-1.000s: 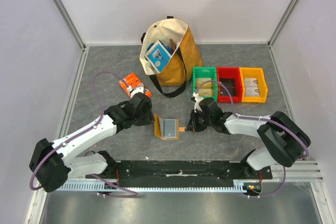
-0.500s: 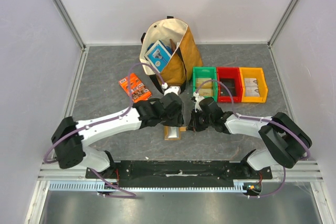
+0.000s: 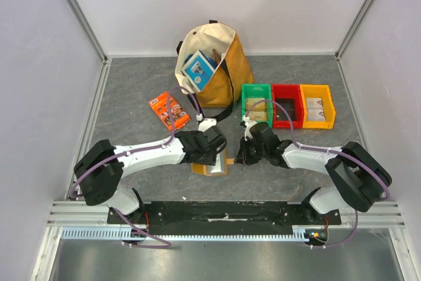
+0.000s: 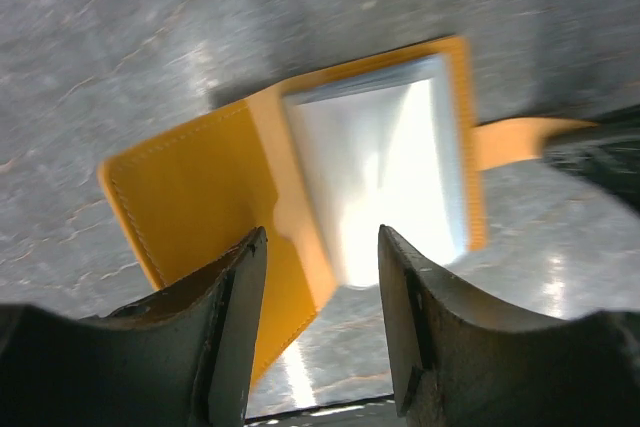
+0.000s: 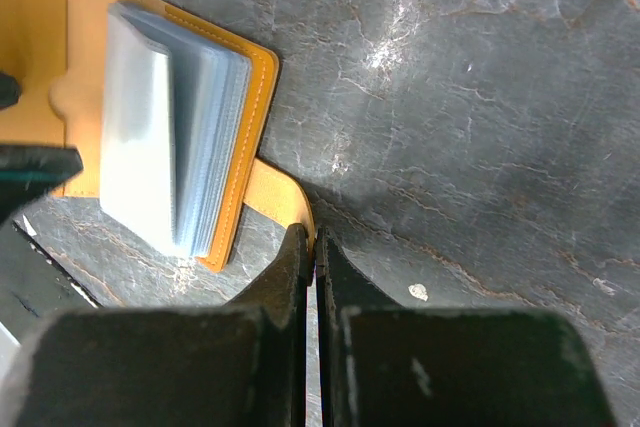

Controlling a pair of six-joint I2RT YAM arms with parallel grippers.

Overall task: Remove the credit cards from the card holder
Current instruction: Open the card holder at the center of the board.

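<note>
The card holder [image 4: 200, 197] lies open on the grey table, orange-tan with a stack of pale blue-grey pockets [image 4: 385, 167]. In the top view it [image 3: 214, 170] peeks out from under my left gripper [image 3: 212, 154]. My left gripper [image 4: 320, 282] is open and hovers just above the holder's near edge, its jaws on either side of the fold. My right gripper [image 5: 315, 239] is shut on the holder's closing tab [image 5: 275, 192], to the right of the holder [image 5: 40, 57]. No separate credit card shows; only the pale pocket stack [image 5: 165, 127].
A tan tote bag [image 3: 230, 70] with a blue-and-white box [image 3: 197, 70] stands at the back. An orange printed packet [image 3: 169, 111] lies to the left. Green [image 3: 244, 104], red [image 3: 287, 120] and yellow [image 3: 317, 123] bins sit at the right.
My left arm has shifted a little to the right over the card holder, now covering part of it. My right gripper has stayed on the tab.
</note>
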